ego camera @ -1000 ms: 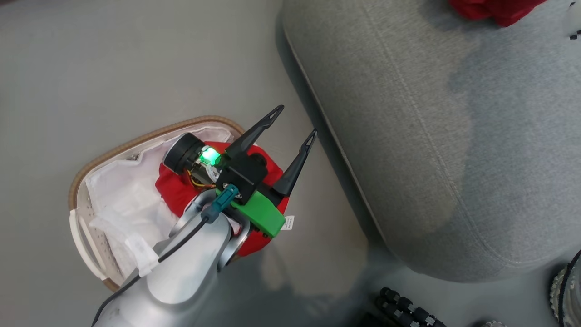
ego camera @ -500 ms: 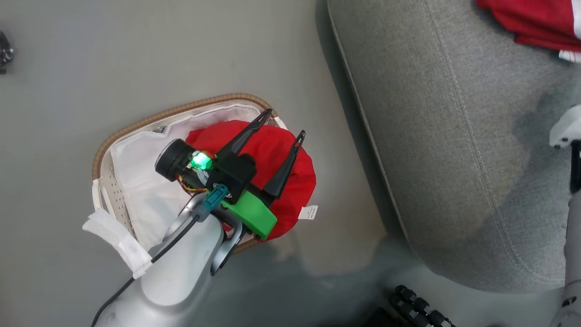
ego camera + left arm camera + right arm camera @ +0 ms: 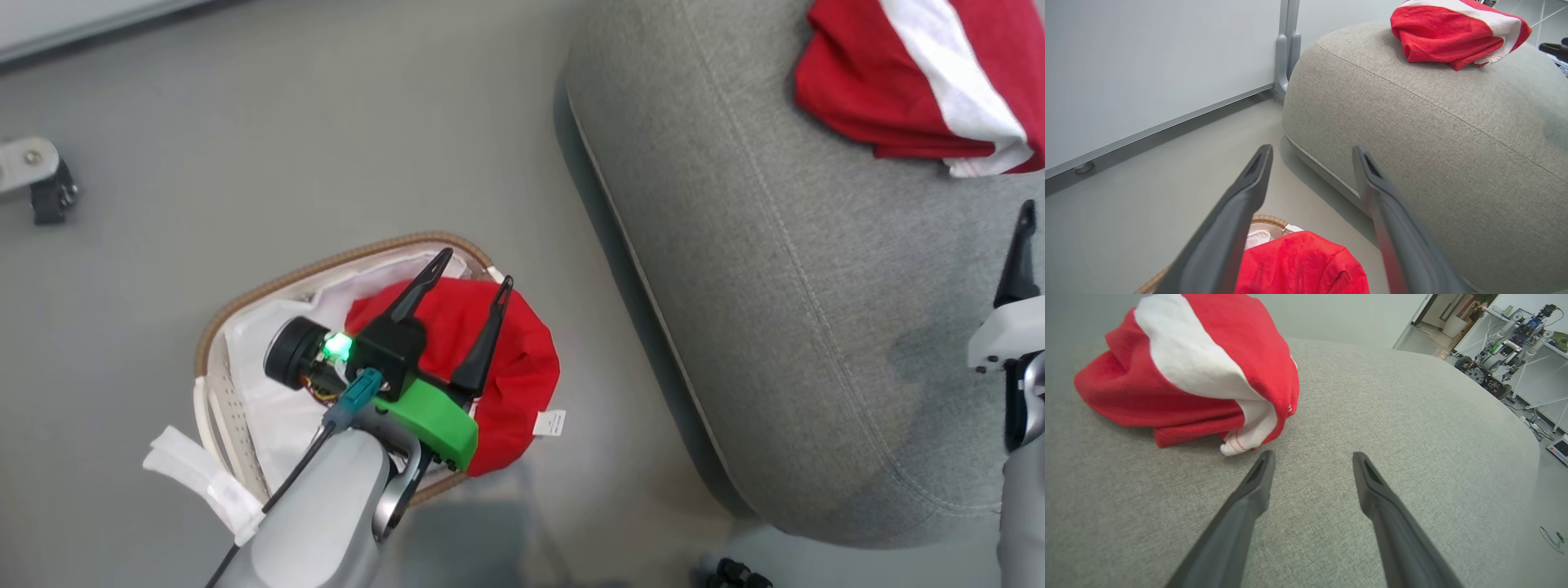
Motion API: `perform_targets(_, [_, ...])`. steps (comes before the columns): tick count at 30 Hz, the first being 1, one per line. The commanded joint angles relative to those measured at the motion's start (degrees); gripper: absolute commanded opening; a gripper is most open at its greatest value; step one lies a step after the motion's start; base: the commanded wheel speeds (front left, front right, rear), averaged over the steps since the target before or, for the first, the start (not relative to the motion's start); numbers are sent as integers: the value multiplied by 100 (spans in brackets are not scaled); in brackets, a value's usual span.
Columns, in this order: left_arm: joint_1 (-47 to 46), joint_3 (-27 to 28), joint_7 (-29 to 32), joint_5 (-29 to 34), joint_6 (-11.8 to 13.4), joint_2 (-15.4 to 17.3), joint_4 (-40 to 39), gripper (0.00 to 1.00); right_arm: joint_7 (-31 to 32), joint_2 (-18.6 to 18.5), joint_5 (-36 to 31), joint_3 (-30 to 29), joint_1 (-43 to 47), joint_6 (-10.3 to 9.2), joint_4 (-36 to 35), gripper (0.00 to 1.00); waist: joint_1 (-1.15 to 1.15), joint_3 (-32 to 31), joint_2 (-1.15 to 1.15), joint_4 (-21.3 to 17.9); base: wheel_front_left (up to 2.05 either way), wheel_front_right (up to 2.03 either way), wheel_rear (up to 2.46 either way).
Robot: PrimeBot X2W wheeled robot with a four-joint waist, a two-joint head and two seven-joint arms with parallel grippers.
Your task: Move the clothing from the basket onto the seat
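Clothing (image 3: 890, 90) lies on seat (image 3: 775, 286) and in basket (image 3: 326, 265); left gripper (image 3: 476, 267) and right gripper (image 3: 1312, 457) gape empty

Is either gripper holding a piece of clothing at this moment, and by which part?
Nothing is held. The left gripper is open over the red garment in the basket; the right gripper is open near the striped garment on the seat.

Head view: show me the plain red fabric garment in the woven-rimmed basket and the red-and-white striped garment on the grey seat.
Plain red fabric garment (image 3: 522, 367): head view, its right bulge.
Red-and-white striped fabric garment (image 3: 849, 98): head view, its red fold.
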Motion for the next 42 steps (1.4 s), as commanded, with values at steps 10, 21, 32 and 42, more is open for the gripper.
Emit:
perform_targets(10, [780, 917, -21, 60, 150, -188, 24, 100, -1, 128, 674, 1416, 537, -8, -932, 100, -1, -1131, 0, 436, 0, 0, 0])
perform_targets(21, [1413, 2075, -21, 234, 226, -314, 7, 100, -1, 309, 1290, 2487, 863, -8, -1152, 100, -1, -1646, 0, 1010, 0, 0, 0])
perform_targets(32, [2129, 2955, -21, 503, 173, -373, -164, 100, -1, 316, 1786, 3031, 1292, -8, -939, 100, -1, -2054, 0, 1277, 0, 0, 0])
perform_targets(42, [2661, 3212, -21, 603, 149, -410, -179, 100, -1, 319, 1870, 3379, 1904, -8, -751, 100, -1, -2556, 0, 1355, 0, 0, 0])
